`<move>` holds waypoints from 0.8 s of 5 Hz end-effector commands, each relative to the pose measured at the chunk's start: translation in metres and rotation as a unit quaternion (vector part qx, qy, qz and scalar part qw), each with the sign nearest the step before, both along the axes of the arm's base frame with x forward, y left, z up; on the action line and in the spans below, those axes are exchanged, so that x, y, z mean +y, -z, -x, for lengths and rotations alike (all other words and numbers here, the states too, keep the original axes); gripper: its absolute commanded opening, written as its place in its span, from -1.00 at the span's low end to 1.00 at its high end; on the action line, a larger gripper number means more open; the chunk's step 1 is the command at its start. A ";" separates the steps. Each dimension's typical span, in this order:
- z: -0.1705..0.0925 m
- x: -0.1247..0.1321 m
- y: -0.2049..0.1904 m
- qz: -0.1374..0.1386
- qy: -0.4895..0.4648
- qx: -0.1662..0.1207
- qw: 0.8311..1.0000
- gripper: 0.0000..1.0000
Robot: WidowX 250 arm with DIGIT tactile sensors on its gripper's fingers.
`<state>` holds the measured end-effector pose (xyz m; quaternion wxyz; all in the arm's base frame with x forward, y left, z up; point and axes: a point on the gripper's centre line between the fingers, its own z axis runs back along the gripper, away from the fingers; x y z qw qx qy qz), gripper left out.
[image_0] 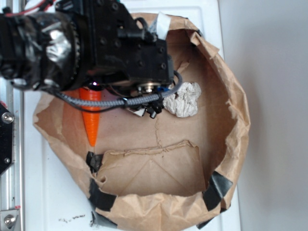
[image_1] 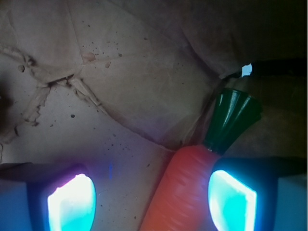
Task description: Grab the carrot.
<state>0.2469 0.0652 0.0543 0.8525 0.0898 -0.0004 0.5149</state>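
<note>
Wrist view: fingers [image_1: 72,202] spread open, carrot [image_1: 185,187] between them, close against the right one, lying on brown paper bag [image_0: 226,86]; white paper ball [image_0: 184,99] nearby.

The gripper [image_1: 151,202] hangs low inside a brown paper bag [image_0: 231,96] with its two glowing pads spread apart. Between them the bag floor [image_1: 120,159] is bare on the left side of the gap. The carrot [image_1: 192,187] fills the right side, lying just beside the right pad [image_1: 231,199]. Ahead of the fingers, creased paper wall [image_1: 159,57] rises. A crumpled white paper ball [image_0: 184,99] sits close beside the tool on the bag floor.
</note>
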 end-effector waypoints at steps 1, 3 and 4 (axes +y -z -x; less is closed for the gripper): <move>0.001 0.007 -0.018 -0.007 -0.003 -0.026 1.000 1.00; 0.011 0.005 -0.014 -0.033 -0.137 -0.054 0.989 1.00; 0.017 0.003 -0.008 -0.037 -0.139 -0.063 0.988 1.00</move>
